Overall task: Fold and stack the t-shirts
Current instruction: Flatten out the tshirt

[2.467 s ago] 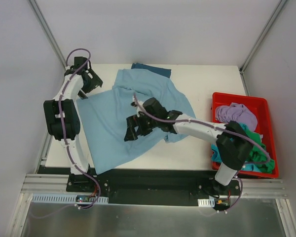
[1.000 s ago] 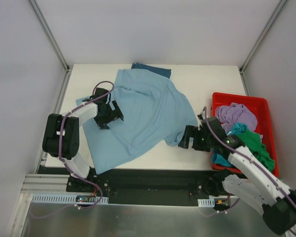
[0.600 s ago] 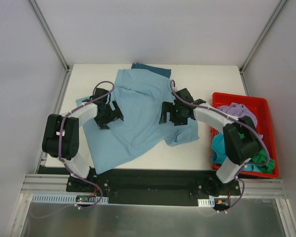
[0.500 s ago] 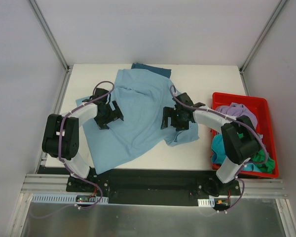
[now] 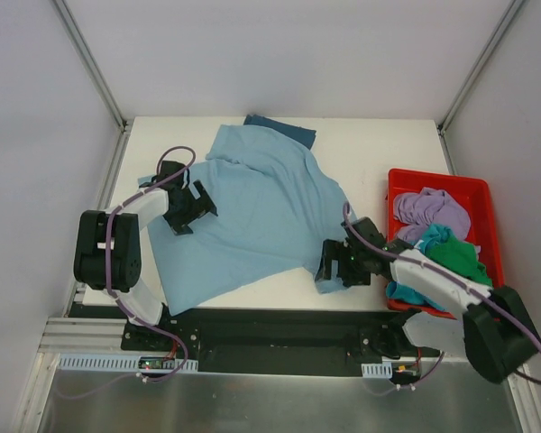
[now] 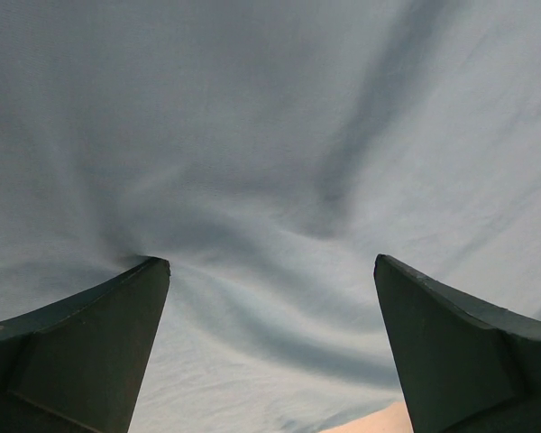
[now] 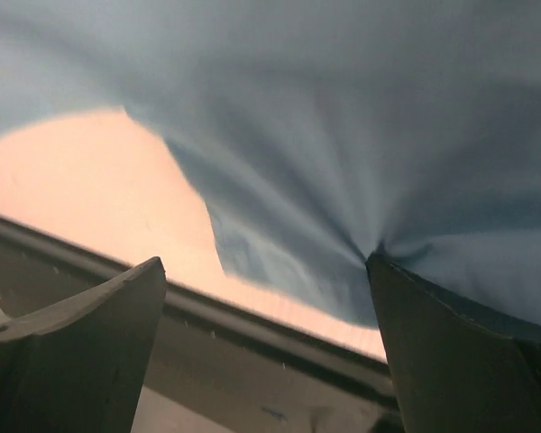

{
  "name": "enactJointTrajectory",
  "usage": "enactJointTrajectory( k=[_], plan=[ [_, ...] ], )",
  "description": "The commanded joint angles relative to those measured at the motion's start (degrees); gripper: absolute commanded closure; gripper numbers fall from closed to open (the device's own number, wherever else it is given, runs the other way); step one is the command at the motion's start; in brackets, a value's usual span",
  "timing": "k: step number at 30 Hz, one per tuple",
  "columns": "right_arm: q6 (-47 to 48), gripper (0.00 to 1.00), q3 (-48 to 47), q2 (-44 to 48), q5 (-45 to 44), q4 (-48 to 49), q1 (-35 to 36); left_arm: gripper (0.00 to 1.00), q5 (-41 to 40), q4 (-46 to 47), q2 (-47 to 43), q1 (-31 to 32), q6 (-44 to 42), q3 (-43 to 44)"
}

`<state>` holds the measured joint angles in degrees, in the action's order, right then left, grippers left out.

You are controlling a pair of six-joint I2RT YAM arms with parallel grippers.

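A light sky-blue t-shirt (image 5: 261, 203) lies spread and rumpled over the middle of the counter (image 5: 370, 153), reaching from the far edge down toward the near left corner. A dark teal-blue t-shirt (image 5: 284, 126) lies at the far edge, partly covered by the top of the light one. By the right edge stands a red bin (image 5: 437, 178) holding a lilac t-shirt (image 5: 428, 207), a green t-shirt (image 5: 455, 253) and a turquoise t-shirt (image 5: 398, 290) heaped together. The left tool (image 5: 184, 207) is low over the left part of the light shirt, its jaws spread wide with nothing clamped between them; in its wrist view creases run out from one fingertip (image 6: 149, 271), which seems to press into the cloth. The right tool (image 5: 332, 264) is at the shirt's near right corner, close to the counter's near edge, also spread wide and gripping nothing; folds gather at one fingertip (image 7: 379, 266), which touches the fabric.
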<state>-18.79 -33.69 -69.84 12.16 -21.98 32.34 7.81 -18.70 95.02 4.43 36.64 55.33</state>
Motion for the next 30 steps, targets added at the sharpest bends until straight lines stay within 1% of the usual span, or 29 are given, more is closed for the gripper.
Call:
enactJointTrajectory(
  k=[1, 2, 4, 6, 8, 10, 13, 14, 16, 18, 20, 23, 26, 28, 30],
  plan=[
    [-8.88, 0.04, 6.7, 13.82, -0.74, -11.66, 4.56, 0.01, -4.47, -1.78, 1.39, -1.09, -1.93, -3.21],
    [-10.47, 0.04, 7.32, 18.82, -1.09, -13.51, 6.14, 0.01, -4.3, -1.78, 1.39, -1.09, -1.93, -3.21],
    [-12.41, 0.04, 7.15, 25.42, -2.05, -17.03, 8.17, 0.01, -4.12, -1.78, 1.13, -1.09, -1.84, -3.3],
    [-10.67, 0.04, 5.32, 29.57, -1.36, -18.27, 8.53, 0.01, -3.51, -1.78, 0.78, -1.09, -1.93, -3.3],
    [-7.42, 0.04, 2.77, 30.38, -2.22, -18.1, 8.44, 0.01, -2.55, -1.78, 0.25, -1.09, -2.01, -3.3],
    [-3.91, 0.04, -0.22, 28.11, -5.29, -17.4, 8.36, 0.01, -0.97, -1.69, -0.71, -1.09, -2.19, -3.21],
    [1.8, 0.04, -7.07, 20.13, -11.8, -16.44, 7.31, 0.01, 0.27, -1.78, -3.43, -1.09, -1.93, -3.39],
    [3.56, 0.04, -11.0, 16.44, -14.77, -15.74, 6.17, 0.01, 0.1, -1.78, -4.66, -1.09, -1.75, -3.56],
    [8.13, 0.04, -17.17, 9.07, -14.98, -14.24, 3.27, 0.01, -0.78, -2.04, -7.64, -1.09, -1.31, -3.83],
    [10.51, 0.04, -23.93, 1.5, -12.79, -13.71, 0.37, 0.01, -2.27, -3.18, -10.72, -1.09, -0.79, -3.91],
    [12.01, 0.04, -28.6, -4.75, -8.22, -14.14, -1.66, 0.01, -4.64, -5.63, -13.8, -1.09, 0.09, -3.83],
    [14.21, 0.04, -31.87, -10.91, -8.2, -14.06, -2.63, 0.01, -8.77, -8.45, -20.03, -1.09, 3.68, -6.1],
    [14.74, 0.04, -33.63, -13.91, -9.7, -16.24, -3.77, 0.01, -8.79, -10.99, -25.66, -1.09, 8.26, -9.62],
    [14.22, 0.04, -32.06, -13.13, -10.66, -16.96, -4.03, 0.01, -8.6, -14.15, -29.7, -1.09, 10.37, -13.12],
    [13.43, 0.04, -28.55, -10.85, -10.76, -16.78, -4.56, 0.01, -10.61, -18.46, -34.1, -1.09, 11.87, -16.29]
  ],
)
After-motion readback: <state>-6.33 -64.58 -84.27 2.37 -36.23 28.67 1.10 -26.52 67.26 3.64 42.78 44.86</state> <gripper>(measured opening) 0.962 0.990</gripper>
